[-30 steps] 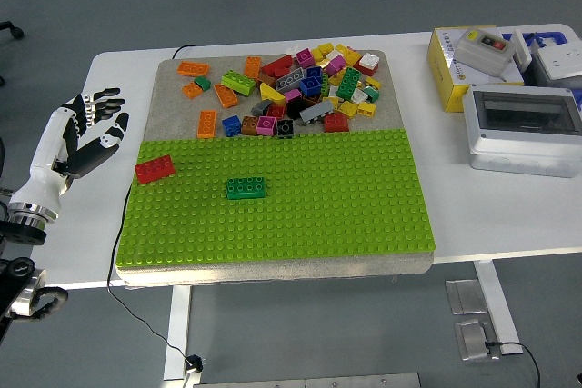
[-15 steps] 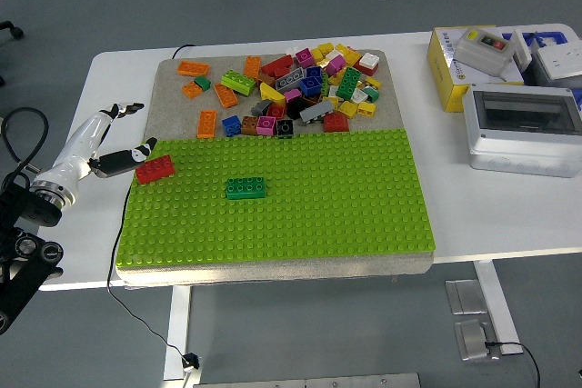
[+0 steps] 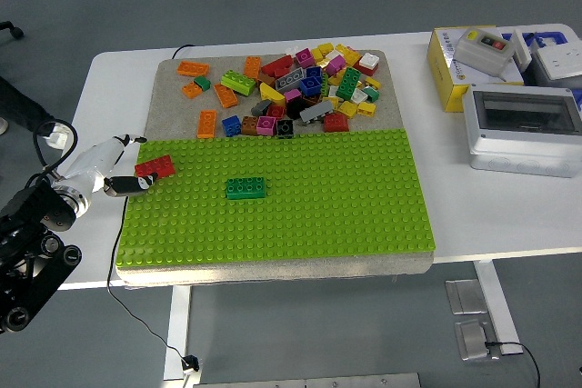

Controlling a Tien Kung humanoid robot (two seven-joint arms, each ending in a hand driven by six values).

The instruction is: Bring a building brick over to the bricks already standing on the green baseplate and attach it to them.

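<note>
The left hand (image 3: 123, 181) is open around a red brick (image 3: 155, 168), light, rigid and likely slick, at its near end on the green baseplate (image 3: 300, 215).

white robot hand (image 3: 109, 170), black jointed arm

From my end nothing reads — the yellow cardboard box (image 3: 447, 74) on the white tabletop (image 3: 473, 215) carries print, but it's too small to decipher.

1 green baseplate (image 3: 300, 215); 2 bricks on it; 1 loose brick pile (image 3: 291, 88); 3 boxes.
</note>
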